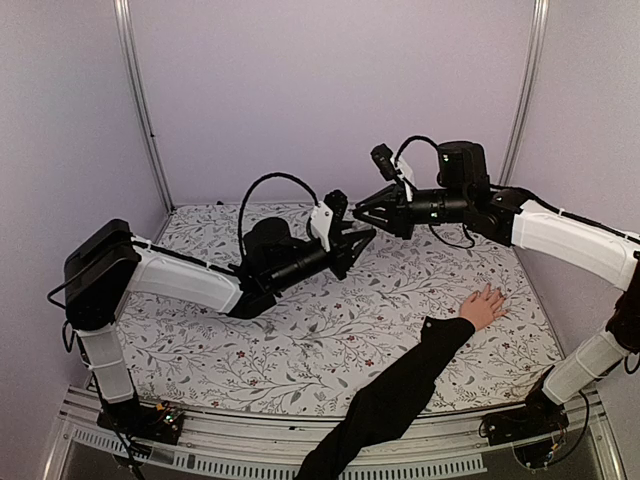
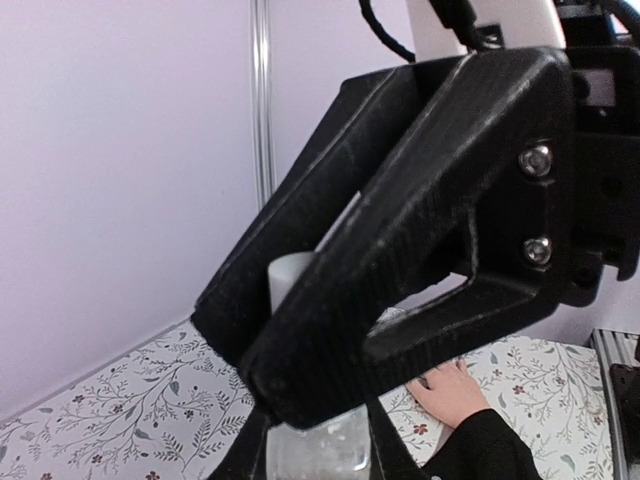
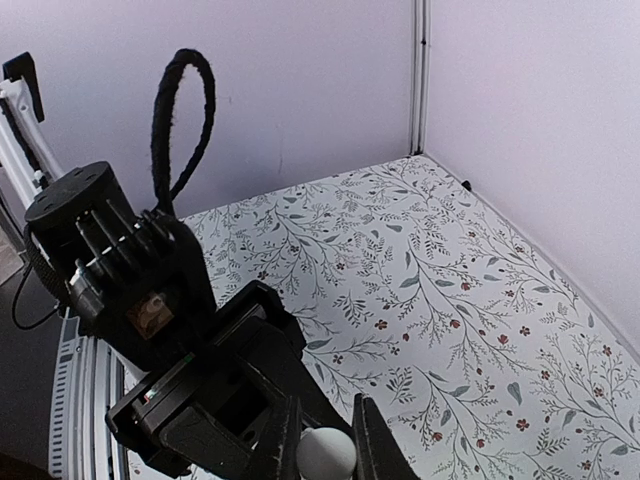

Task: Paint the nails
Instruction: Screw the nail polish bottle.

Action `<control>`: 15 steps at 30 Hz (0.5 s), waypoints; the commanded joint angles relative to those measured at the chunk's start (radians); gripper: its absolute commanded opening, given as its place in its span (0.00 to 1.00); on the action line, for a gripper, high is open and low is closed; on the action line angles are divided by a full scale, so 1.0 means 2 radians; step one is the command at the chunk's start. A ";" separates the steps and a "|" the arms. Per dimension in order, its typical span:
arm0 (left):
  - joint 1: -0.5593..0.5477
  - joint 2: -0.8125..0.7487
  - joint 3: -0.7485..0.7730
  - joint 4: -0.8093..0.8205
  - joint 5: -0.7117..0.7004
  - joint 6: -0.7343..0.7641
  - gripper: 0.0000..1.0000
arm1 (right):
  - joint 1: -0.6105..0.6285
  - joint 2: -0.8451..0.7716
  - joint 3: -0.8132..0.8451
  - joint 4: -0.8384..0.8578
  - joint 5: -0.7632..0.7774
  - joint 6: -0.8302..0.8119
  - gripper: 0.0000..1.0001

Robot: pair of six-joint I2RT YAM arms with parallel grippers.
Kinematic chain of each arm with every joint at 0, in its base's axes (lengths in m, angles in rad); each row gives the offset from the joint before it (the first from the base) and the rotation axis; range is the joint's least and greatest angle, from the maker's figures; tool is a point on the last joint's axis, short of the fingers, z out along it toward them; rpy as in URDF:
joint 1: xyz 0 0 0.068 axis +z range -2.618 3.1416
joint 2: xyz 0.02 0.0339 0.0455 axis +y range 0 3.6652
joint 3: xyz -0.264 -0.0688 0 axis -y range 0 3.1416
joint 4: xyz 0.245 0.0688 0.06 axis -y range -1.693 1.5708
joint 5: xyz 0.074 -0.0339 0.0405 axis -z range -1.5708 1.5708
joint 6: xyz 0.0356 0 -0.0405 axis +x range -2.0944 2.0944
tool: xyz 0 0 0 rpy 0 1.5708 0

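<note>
Zero nails (image 1: 497,292) visibly painted; hand (image 1: 484,305) flat near right edge. Bottle (image 2: 320,455) pinched mid-air by left gripper (image 1: 352,240), cap (image 3: 325,452) clamped by right gripper (image 1: 362,208). Judged: opening step; all painting left.

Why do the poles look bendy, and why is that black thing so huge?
Top external view: the wide lens seems to bow the poles. Left wrist view: the right gripper, closed on the white cap of the bottle, sits close to the camera, so it looks giant.
</note>
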 commanded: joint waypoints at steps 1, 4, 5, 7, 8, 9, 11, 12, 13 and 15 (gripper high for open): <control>-0.001 -0.002 0.016 -0.001 -0.045 0.008 0.00 | 0.015 0.005 -0.004 0.026 0.064 0.056 0.00; 0.000 0.002 0.020 -0.002 -0.055 0.008 0.00 | 0.033 0.013 0.002 0.024 0.097 0.068 0.00; 0.000 0.003 0.021 -0.003 -0.058 0.008 0.00 | 0.041 0.019 0.006 0.021 0.112 0.078 0.00; 0.000 0.006 0.022 -0.002 -0.064 0.009 0.00 | 0.059 0.028 0.015 0.013 0.168 0.101 0.00; 0.000 0.006 0.022 -0.001 -0.066 0.009 0.00 | 0.067 0.030 0.018 0.013 0.189 0.109 0.00; 0.000 0.007 0.022 0.000 -0.068 0.010 0.00 | 0.073 0.032 0.018 0.015 0.208 0.121 0.00; 0.000 0.009 0.023 0.001 -0.068 0.010 0.00 | 0.085 0.032 0.018 0.018 0.240 0.148 0.00; 0.000 0.010 0.024 0.001 -0.067 0.011 0.00 | 0.089 0.034 0.019 0.018 0.255 0.156 0.00; 0.000 0.010 0.024 0.001 -0.067 0.011 0.00 | 0.092 0.035 0.019 0.019 0.267 0.165 0.00; 0.000 0.010 0.023 0.002 -0.067 0.011 0.00 | 0.095 0.039 0.016 0.025 0.274 0.177 0.00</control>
